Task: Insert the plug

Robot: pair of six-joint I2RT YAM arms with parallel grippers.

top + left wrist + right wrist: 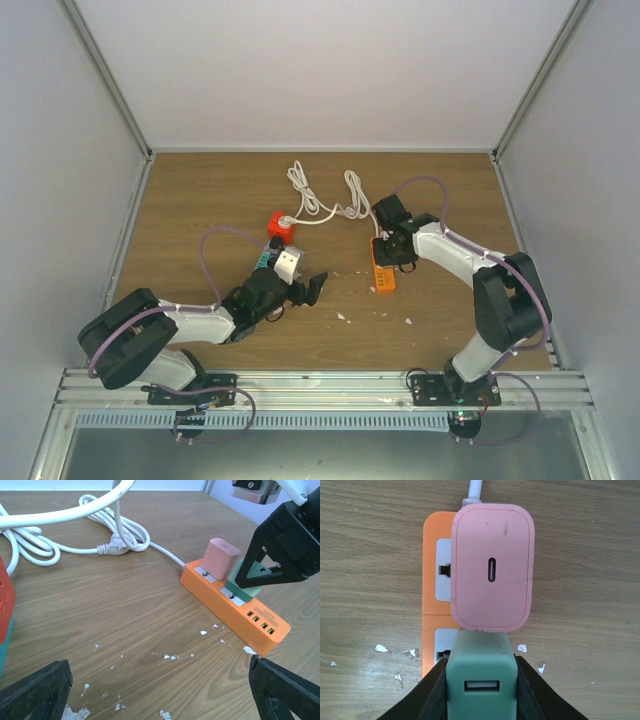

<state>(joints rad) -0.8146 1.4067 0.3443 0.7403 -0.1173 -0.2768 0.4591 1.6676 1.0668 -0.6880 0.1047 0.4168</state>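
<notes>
An orange power strip (383, 278) (235, 622) (432, 535) lies on the wooden table. A pink charger (220, 560) (492, 567) stands in its far socket. My right gripper (397, 250) (480, 669) is shut on a green plug (251, 586) (480, 680), a USB adapter. It stands upright over the second socket, right against the pink charger. Its base meets the socket face; the pins are hidden. My left gripper (305, 288) (160, 692) stands open and holds nothing, low over the table to the strip's left.
The strip's white cable (320, 205) (115, 535) lies coiled at the back. A red cube socket (280, 226) (5, 600) and a teal power strip sit by my left gripper. Small white flecks (170, 656) dot the wood.
</notes>
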